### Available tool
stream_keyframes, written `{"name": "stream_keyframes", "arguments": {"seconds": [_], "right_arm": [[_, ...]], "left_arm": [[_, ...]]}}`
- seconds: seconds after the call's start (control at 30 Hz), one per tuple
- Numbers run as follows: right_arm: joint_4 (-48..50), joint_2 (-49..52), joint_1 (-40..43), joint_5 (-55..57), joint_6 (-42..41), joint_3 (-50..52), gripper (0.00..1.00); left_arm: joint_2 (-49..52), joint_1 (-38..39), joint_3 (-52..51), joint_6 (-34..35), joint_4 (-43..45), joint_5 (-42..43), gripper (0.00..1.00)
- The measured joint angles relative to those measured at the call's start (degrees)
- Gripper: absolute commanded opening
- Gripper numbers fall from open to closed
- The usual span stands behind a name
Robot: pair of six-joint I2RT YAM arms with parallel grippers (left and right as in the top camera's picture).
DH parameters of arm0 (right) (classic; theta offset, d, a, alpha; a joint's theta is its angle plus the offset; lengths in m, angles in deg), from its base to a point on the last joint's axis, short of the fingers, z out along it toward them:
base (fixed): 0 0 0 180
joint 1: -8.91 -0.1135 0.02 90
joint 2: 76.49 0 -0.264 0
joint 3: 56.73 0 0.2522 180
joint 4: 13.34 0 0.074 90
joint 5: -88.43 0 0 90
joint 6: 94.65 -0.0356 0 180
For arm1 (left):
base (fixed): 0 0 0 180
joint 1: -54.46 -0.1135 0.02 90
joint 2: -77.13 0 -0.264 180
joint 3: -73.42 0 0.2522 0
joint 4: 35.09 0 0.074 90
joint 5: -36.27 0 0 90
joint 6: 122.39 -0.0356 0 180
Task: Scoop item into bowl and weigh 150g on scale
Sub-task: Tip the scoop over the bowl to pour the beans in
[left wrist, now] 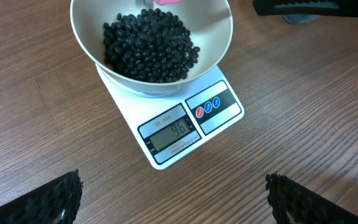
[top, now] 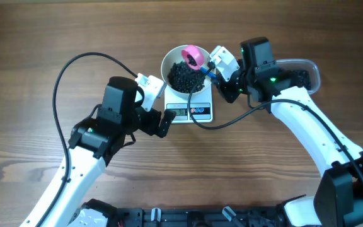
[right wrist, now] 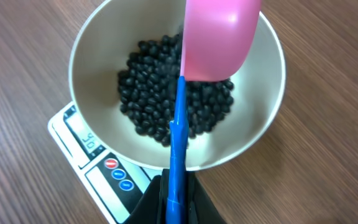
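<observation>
Your right gripper [right wrist: 176, 194] clamps the pink scoop [right wrist: 219, 37] by its handle above the beans [right wrist: 148, 99] in the bowl [right wrist: 272, 81] on the scale [left wrist: 173, 134]; your left gripper [left wrist: 179, 200] gapes wide, empty.

One bowl [top: 167, 64] is sitting on one scale [left wrist: 173, 134], which is showing three round buttons [left wrist: 208, 106]. One pink scoop [top: 193, 57] is hovering at the bowl's 1 o'clock, and one clear tub [top: 311, 66] is lying at its 3 o'clock. The beads [left wrist: 148, 43] are heaping up, too many to count.

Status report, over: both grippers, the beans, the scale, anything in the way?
Left gripper open, empty, near scale. Right gripper shut on scoop, held over bowl. Beans in bowl on scale, display looks like 96. Nothing blocking.
</observation>
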Motion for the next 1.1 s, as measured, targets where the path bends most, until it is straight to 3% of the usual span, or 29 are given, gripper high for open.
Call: {"name": "stream_keyframes", "arguments": {"seconds": [0.43,1.1], "right_arm": [[-1.33,0.0,-1.25,1.14,4.48,0.0,0.04],[0.11,0.0,-1.22,1.62,3.48,0.0,0.04]], "left_arm": [[0.0,0.0,0.0,0.0,0.0,0.0,1.0],[0.0,0.0,0.0,0.0,0.0,0.0,1.0]]}}
